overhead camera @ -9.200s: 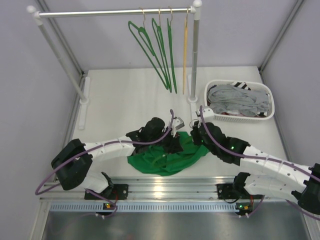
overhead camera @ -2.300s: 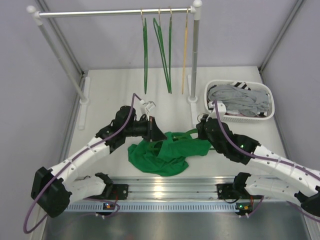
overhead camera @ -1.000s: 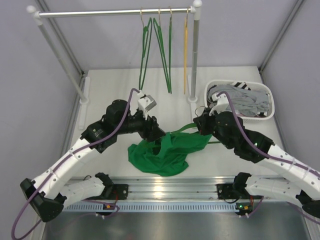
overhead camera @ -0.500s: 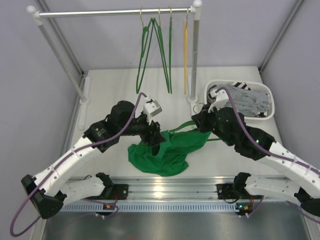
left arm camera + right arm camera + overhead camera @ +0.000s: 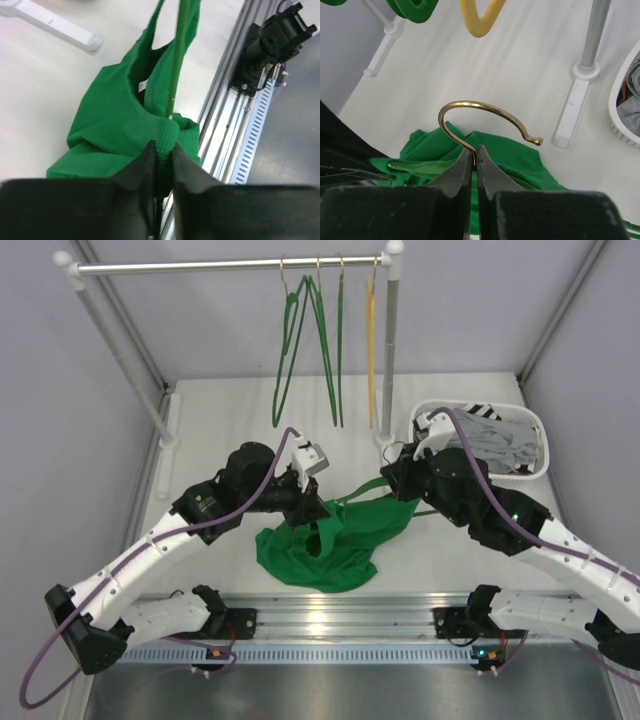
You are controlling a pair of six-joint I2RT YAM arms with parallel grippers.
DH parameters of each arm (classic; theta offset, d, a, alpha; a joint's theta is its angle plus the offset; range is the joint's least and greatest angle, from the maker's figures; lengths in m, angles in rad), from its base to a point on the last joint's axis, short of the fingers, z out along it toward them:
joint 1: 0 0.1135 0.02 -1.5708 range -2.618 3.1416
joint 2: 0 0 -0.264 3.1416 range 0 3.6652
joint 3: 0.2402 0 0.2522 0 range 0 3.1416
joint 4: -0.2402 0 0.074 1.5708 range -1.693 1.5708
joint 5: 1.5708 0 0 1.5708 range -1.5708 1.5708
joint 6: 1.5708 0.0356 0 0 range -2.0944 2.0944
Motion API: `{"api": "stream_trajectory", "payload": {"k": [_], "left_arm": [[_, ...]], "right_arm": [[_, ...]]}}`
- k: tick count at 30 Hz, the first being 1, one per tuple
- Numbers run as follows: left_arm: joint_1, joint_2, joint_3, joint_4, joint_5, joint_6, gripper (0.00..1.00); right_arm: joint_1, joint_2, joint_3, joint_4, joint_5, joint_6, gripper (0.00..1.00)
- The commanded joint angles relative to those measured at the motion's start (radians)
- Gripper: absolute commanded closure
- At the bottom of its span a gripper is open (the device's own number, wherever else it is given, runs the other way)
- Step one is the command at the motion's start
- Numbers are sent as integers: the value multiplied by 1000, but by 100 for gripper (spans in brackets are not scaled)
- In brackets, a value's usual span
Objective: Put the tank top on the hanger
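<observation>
Left hand (image 5: 162,155) pinching one tank top (image 5: 115,115), right hand (image 5: 476,152) clamped on one hanger (image 5: 176,70), three spare hangers (image 5: 340,360), one yellow hanger (image 5: 371,350)

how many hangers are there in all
5. Three green hangers on the rail, a yellow hanger at their right, and a fifth hanger held by its hook in the right claw, touching the tank top. Those on the rail overlap, so another may be hidden.

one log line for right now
left end effector: shut on bright green fabric tank top | right end effector: shut on gold metal hook of thin green plastic hanger | hanger arm inside tank top
</observation>
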Motion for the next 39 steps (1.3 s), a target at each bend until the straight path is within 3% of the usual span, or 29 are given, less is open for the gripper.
{"api": "stream_trajectory", "payload": {"k": [1,2,7,20,30,39], "left_arm": [[-4,-6,25,53,14,11,90],[-6,-7,24,54,13,10,97],[-6,-53,10,74,-19,-16,100],[-7,-256,-88,230,-133,-116,100],[-6,-323,-87,250,-180,-162,100],[-6,-328,-49,241,-164,-179,100]], "right_arm": [[-1,-1,76,45,-19,-17,100],[-1,1,80,46,-20,-18,100],[-1,17,122,26,-28,-30,100],[-1,-7,171,-26,-33,-46,55],[-1,-190,-68,-15,-71,-63,47],[-1,-153,-164,77,-31,-115,38]]}}
